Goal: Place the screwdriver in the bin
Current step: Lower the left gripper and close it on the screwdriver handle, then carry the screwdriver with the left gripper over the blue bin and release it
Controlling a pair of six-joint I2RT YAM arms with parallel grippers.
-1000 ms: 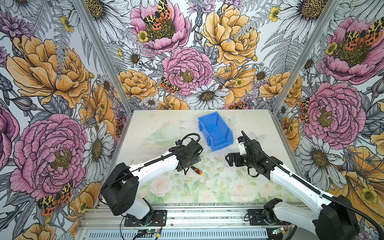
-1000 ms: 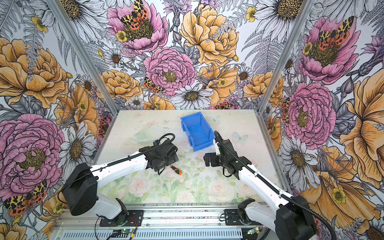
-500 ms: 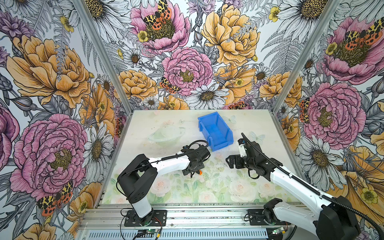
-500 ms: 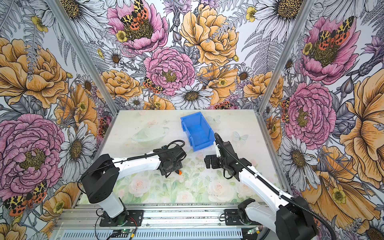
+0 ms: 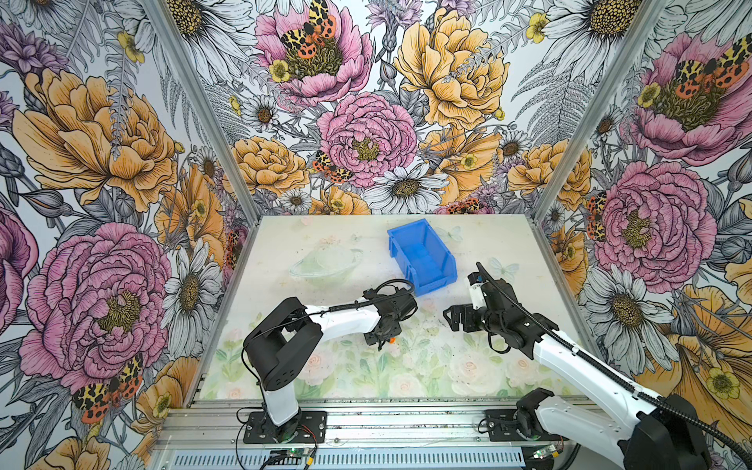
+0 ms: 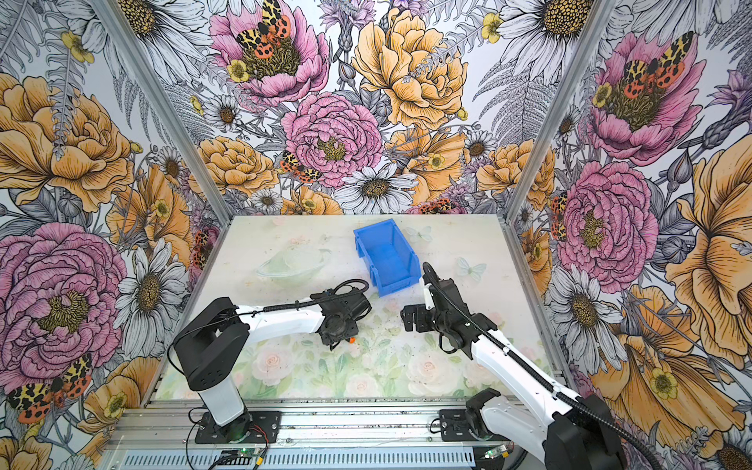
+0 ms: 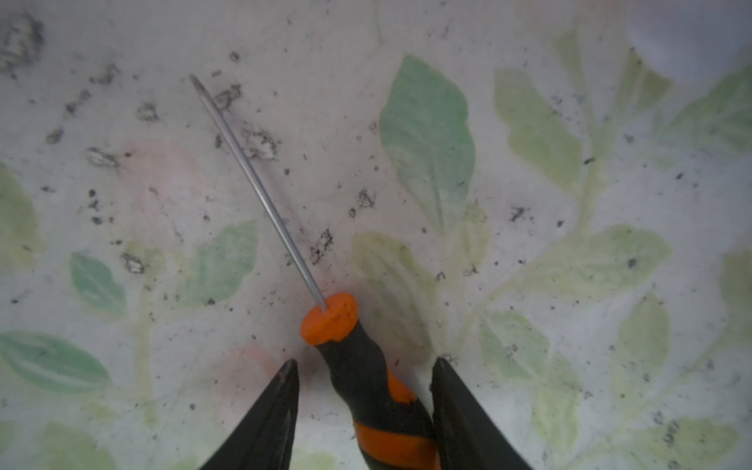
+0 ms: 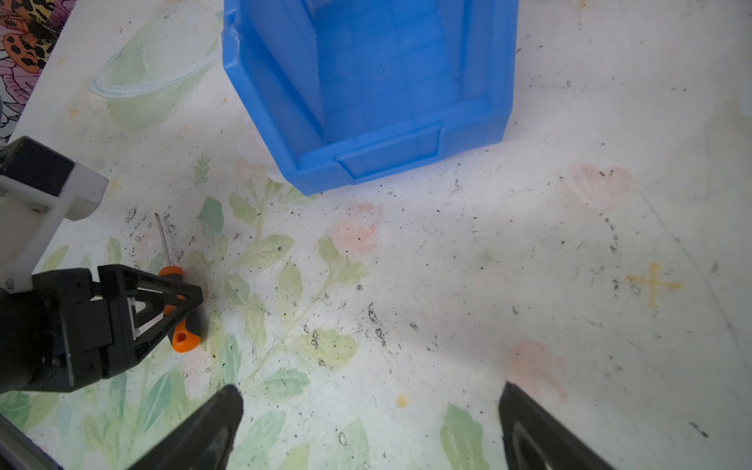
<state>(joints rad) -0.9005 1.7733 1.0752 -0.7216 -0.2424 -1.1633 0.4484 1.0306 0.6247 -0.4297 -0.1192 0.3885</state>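
The screwdriver (image 7: 366, 378), with an orange-and-black handle and a thin metal shaft, lies flat on the flowered table; its orange butt shows in both top views (image 5: 391, 341) (image 6: 351, 340). My left gripper (image 7: 366, 361) stands low over it, open, with its jaws astride the handle. One finger (image 7: 451, 398) touches the handle and the other stands a little apart. The right wrist view shows the same straddle (image 8: 179, 301). The blue bin (image 5: 437, 280) (image 6: 396, 285) (image 8: 386, 158) stands empty behind, lowered lip toward the arms. My right gripper (image 8: 370, 390) (image 5: 449, 319) hovers open and empty.
A faint pale green bowl-like shape (image 5: 321, 264) lies left of the bin. Flowered walls close the table on three sides, and a metal rail (image 5: 366, 419) carrying both arm bases runs along the front. Dark specks cover the table top.
My left arm has swung right and come down over the screwdriver, and its jaws have narrowed around the handle. The right arm and the bin have stayed put.
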